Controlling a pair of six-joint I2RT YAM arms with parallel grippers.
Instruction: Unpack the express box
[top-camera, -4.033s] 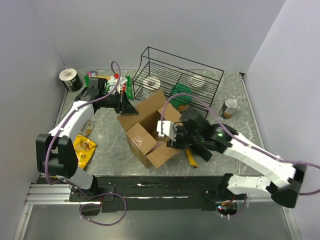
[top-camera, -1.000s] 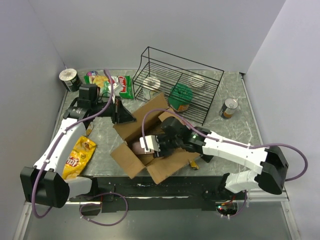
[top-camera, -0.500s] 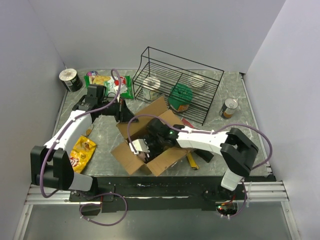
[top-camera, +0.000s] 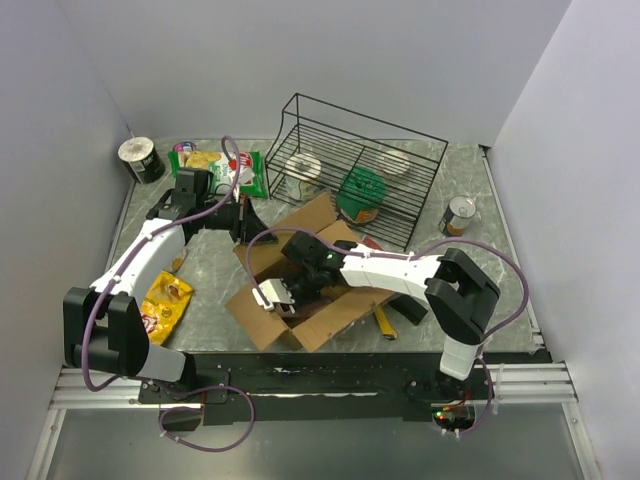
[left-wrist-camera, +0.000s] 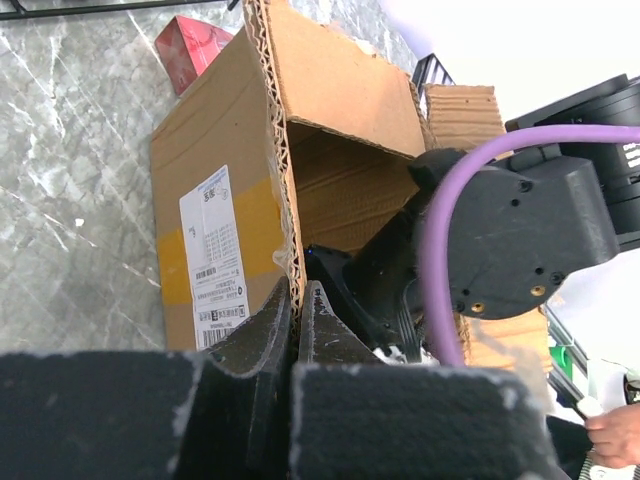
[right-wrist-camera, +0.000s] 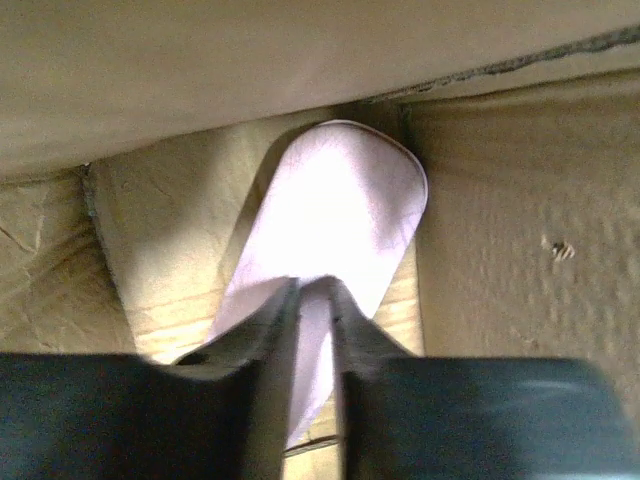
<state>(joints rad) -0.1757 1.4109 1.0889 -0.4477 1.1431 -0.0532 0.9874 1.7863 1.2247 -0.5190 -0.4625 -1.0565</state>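
Note:
The express box (top-camera: 312, 214) is brown cardboard, open, in the middle of the table. In the left wrist view its outer wall (left-wrist-camera: 210, 170) shows a white label and yellowish tape. My left gripper (top-camera: 246, 222) (left-wrist-camera: 295, 300) is shut on the corrugated edge of the box's left flap. My right gripper (top-camera: 283, 293) reaches down inside the box. In the right wrist view it (right-wrist-camera: 313, 290) is closing over a pale pink flat packet (right-wrist-camera: 345, 200) lying in a bottom corner of the box.
A black wire basket (top-camera: 395, 140) stands behind the box with a green item (top-camera: 360, 190) in it. A can (top-camera: 460, 215) sits at the right, a tape roll (top-camera: 140, 158) and snack bags (top-camera: 238, 170) at the back left, and a yellow chip bag (top-camera: 165, 300) at the left.
My right gripper has gone further down and left into the box and is now closing over the pink packet. The box has turned. My left gripper keeps its hold on the flap.

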